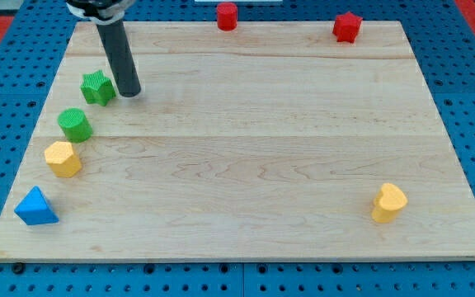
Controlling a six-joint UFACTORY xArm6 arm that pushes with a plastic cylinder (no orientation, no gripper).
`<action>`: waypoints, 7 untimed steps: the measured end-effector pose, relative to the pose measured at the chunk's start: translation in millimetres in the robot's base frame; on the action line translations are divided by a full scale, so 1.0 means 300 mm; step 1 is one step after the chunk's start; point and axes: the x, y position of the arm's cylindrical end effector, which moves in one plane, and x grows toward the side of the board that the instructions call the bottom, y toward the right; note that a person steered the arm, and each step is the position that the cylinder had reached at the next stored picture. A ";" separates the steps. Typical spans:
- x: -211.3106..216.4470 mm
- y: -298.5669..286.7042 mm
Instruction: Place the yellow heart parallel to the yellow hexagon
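Note:
The yellow heart (389, 203) sits near the view's bottom right of the wooden board. The yellow hexagon (63, 158) sits at the view's left edge, between a green cylinder (75, 124) above it and a blue triangle (36, 207) below it. My tip (129, 90) rests on the board at the upper left, just right of a green star (97, 87), close to it but apart. The tip is far from both yellow blocks.
A red cylinder (227, 16) stands at the board's top edge near the middle. A red star (347, 27) stands at the top right. The wooden board (246, 148) lies on a blue perforated table.

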 end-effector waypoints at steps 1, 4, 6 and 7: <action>-0.034 -0.085; 0.195 0.256; 0.467 0.525; 0.653 0.605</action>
